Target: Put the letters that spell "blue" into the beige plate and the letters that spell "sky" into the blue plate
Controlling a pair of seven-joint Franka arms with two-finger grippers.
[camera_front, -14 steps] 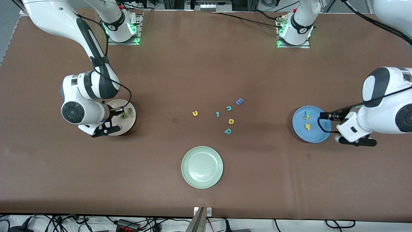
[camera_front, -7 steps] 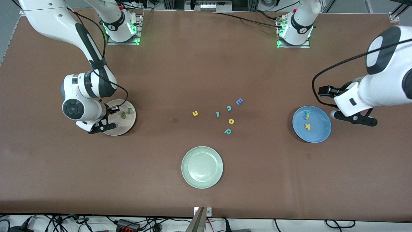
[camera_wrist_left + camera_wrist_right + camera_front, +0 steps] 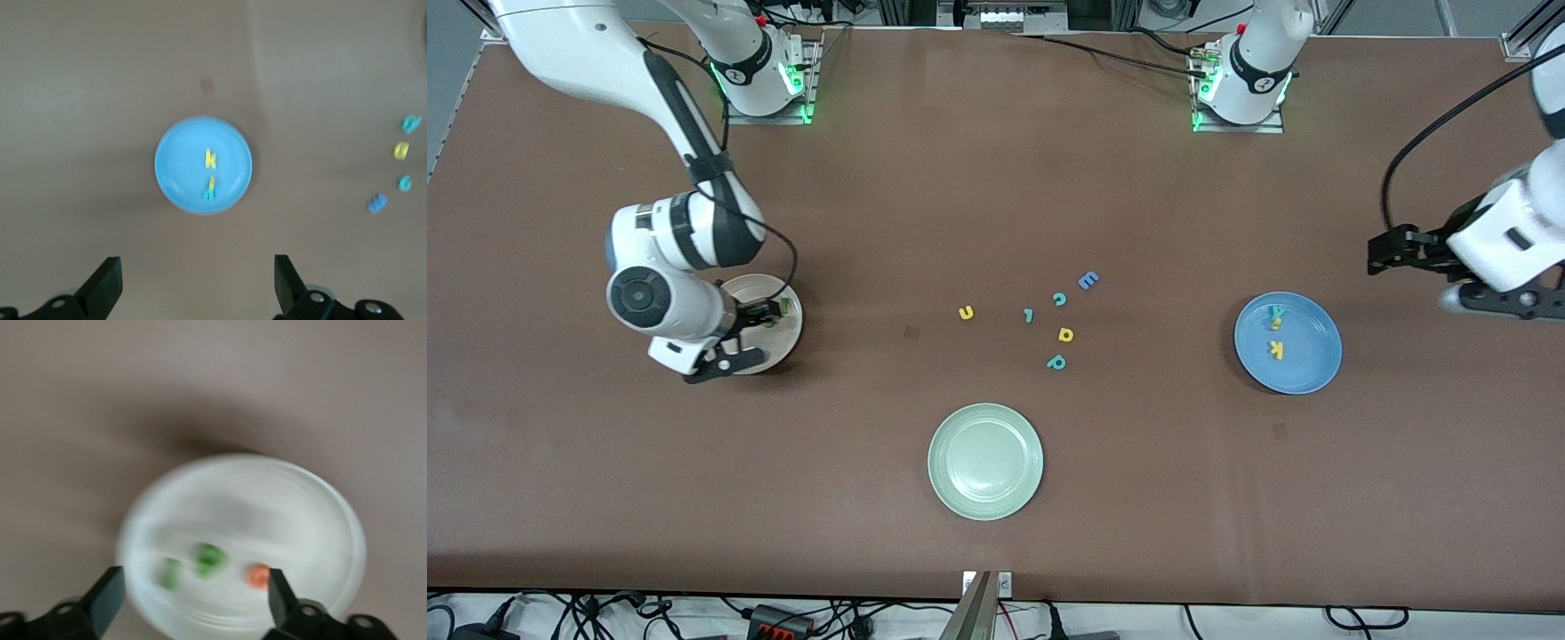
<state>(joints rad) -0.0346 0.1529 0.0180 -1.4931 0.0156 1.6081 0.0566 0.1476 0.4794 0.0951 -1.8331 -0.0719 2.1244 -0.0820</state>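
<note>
My right gripper [image 3: 725, 360] [image 3: 193, 593] hangs open just over the beige plate [image 3: 778, 342] [image 3: 267, 500]. In that plate lie the dark green b [image 3: 209, 560], the dark green l [image 3: 171, 574] and the orange e [image 3: 257, 575], none of them between the fingers. The yellow u [image 3: 966, 312] lies on the table near the middle. The blue plate [image 3: 1307, 373] [image 3: 180, 160] holds the yellow k [image 3: 1276, 349] [image 3: 211, 159] and a teal-and-yellow pair [image 3: 1277, 314] [image 3: 209, 190]. My left gripper [image 3: 1507, 304] [image 3: 197, 273] is open and empty, over bare table beside the blue plate.
Loose letters sit mid-table: a teal hooked letter [image 3: 1029, 315], a teal c [image 3: 1059, 299], a blue E [image 3: 1088, 280], a yellow rounded letter [image 3: 1065, 334] and a teal p [image 3: 1056, 362]. A pale green plate [image 3: 985, 461] stands nearer the front camera.
My right gripper has opened over the beige plate and shifted slightly. The left arm has lifted off the blue plate and drawn back toward its end of the table.
</note>
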